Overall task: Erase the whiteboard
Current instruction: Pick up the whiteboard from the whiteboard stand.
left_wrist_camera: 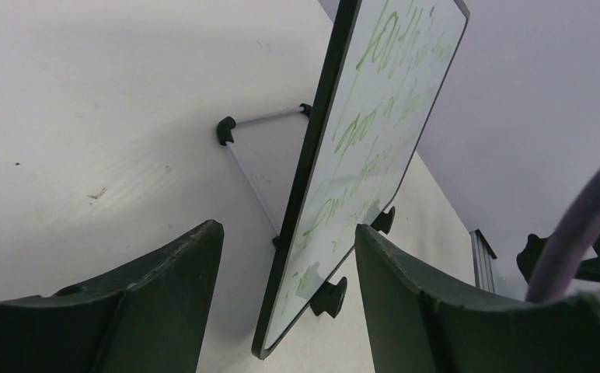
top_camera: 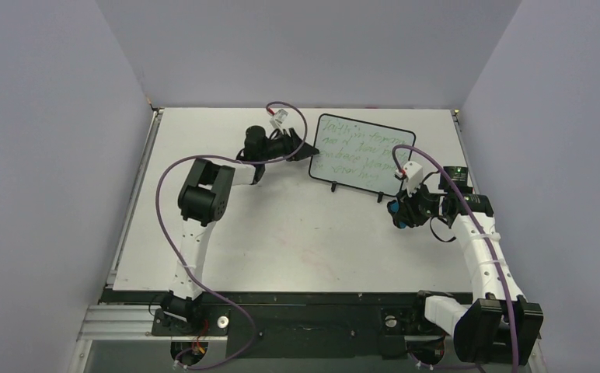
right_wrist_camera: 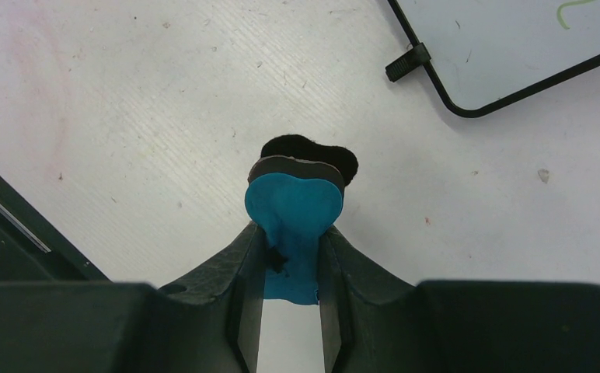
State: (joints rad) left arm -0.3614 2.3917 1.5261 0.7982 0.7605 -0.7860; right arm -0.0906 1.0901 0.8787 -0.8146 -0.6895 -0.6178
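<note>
The whiteboard (top_camera: 359, 151) stands tilted on small black feet at the back of the table and is covered in green handwriting. My left gripper (top_camera: 306, 150) is at its left edge. In the left wrist view the open gripper (left_wrist_camera: 287, 229) straddles the board's black frame (left_wrist_camera: 375, 132), with a gap on each side. My right gripper (top_camera: 398, 214) is in front of the board's right end, above the table. It is shut on a blue eraser with a black felt face (right_wrist_camera: 293, 202). The board's lower corner and one foot show in the right wrist view (right_wrist_camera: 514, 47).
The board leans on a thin wire stand (left_wrist_camera: 254, 183) behind it. The white table (top_camera: 297, 241) has a faint pink stain near its middle. Grey walls close in the left, back and right sides. A metal rail (left_wrist_camera: 483, 256) runs along the table's right edge.
</note>
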